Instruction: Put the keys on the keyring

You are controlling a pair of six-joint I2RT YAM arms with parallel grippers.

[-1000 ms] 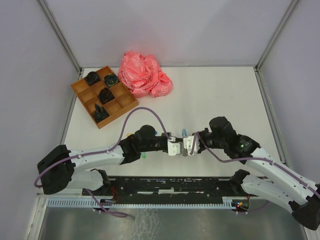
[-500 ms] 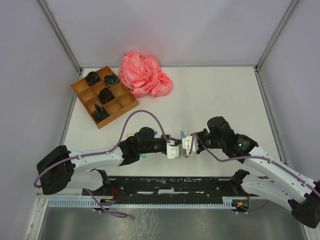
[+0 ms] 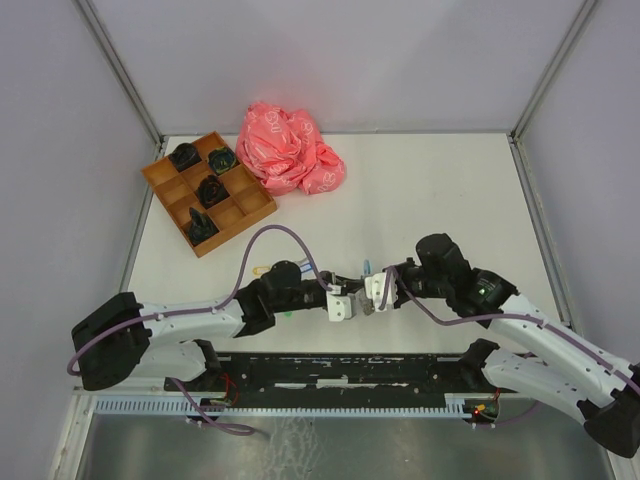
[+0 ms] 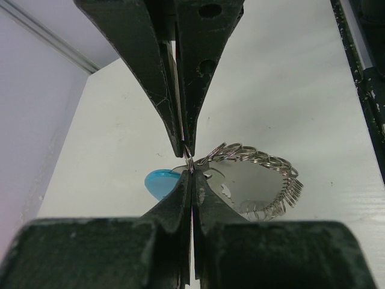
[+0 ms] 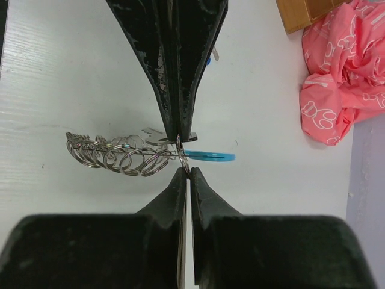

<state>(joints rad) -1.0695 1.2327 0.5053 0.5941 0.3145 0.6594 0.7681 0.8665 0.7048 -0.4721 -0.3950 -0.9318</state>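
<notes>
The keyring [image 4: 255, 158] is held between both arms over the bench's [image 3: 450, 190] 6 o'clock half. It is a loop of small, overlapping silver wire rings, bright and shiny, joined to a flat light-blue segment [image 4: 161, 180]. In the left wrist view the left jaws are closed on one thin ring, with the loop curving off to 3 o'clock and the blue at 9. The right jaws pinch it likewise. In the right wrist view the keyring [image 5: 120, 155] trails to 9 o'clock, blue to 3.

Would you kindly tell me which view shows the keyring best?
The left wrist view: the keyring shows as a curved loop of linked rings. The right wrist view gives only a side-on row of rings; in the top view it is too small to make out.
</notes>
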